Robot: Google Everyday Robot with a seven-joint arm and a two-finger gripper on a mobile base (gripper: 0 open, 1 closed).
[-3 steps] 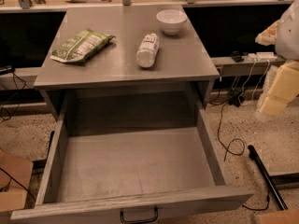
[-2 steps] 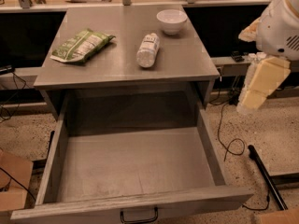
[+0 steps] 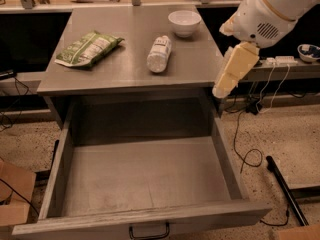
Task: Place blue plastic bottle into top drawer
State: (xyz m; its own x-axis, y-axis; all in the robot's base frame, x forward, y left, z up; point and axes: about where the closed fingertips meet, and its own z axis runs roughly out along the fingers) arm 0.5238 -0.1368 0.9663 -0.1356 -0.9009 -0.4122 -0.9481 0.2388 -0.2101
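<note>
The blue plastic bottle (image 3: 159, 54) lies on its side on the grey tabletop (image 3: 130, 76), white cap toward the back, label facing up. The top drawer (image 3: 145, 219) is pulled fully open below the tabletop and holds nothing; its dark handle (image 3: 149, 231) is at the front centre. My gripper (image 3: 221, 90) hangs from the white arm (image 3: 267, 11) at the table's right edge, pointing down and left, to the right of the bottle and apart from it. It holds nothing that I can see.
A green snack bag (image 3: 87, 49) lies on the tabletop's left part. A white bowl (image 3: 184, 22) stands at the back right, behind the bottle. Cables (image 3: 250, 154) and a dark bar (image 3: 285, 189) lie on the floor at right. Cardboard (image 3: 12, 194) sits at left.
The arm has swung in from the right edge toward the table. The gripper now sits at the table's right edge. Bottle, bag, bowl and drawer have not moved.
</note>
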